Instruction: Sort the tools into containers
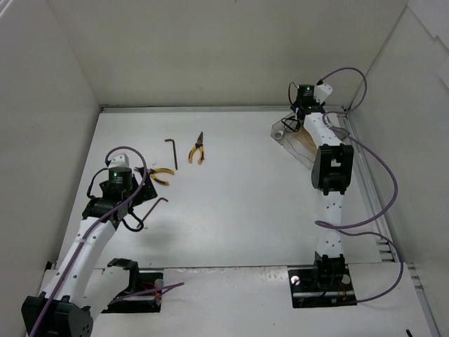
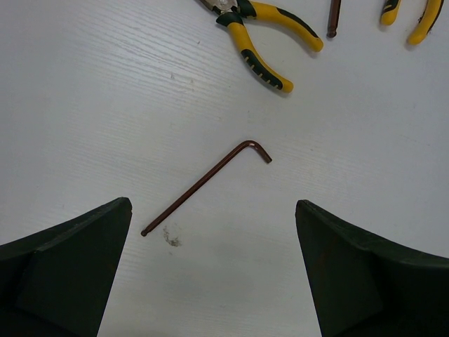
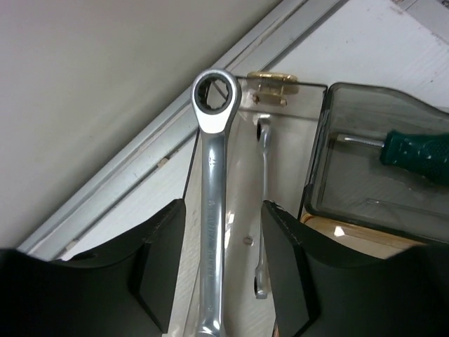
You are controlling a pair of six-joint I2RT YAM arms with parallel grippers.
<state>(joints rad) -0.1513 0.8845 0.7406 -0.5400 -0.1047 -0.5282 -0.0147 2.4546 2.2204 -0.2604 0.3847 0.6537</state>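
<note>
My left gripper point(image 1: 137, 216) point(image 2: 212, 205) is open and empty, low over a thin dark L-shaped hex key point(image 2: 196, 187) point(image 1: 160, 202) lying on the table just ahead of the fingertips. Yellow-handled pliers point(image 2: 259, 35) point(image 1: 161, 174) lie beyond it. A second pair of pliers point(image 1: 197, 149) and another hex key point(image 1: 172, 153) lie farther back. My right gripper point(image 1: 296, 121) point(image 3: 221, 203) is open over the clear container point(image 1: 289, 140) point(image 3: 330, 140). A large silver wrench point(image 3: 214, 175) runs between its fingers, with a gap on each side. A smaller wrench point(image 3: 262, 210) lies in the clear part. A green-handled screwdriver point(image 3: 414, 151) lies in the smoky part.
The container stands in the far right corner, close to the back wall's metal rail point(image 3: 140, 161) and the right wall. White walls enclose the table on three sides. Purple cables point(image 1: 372, 161) loop beside the right arm.
</note>
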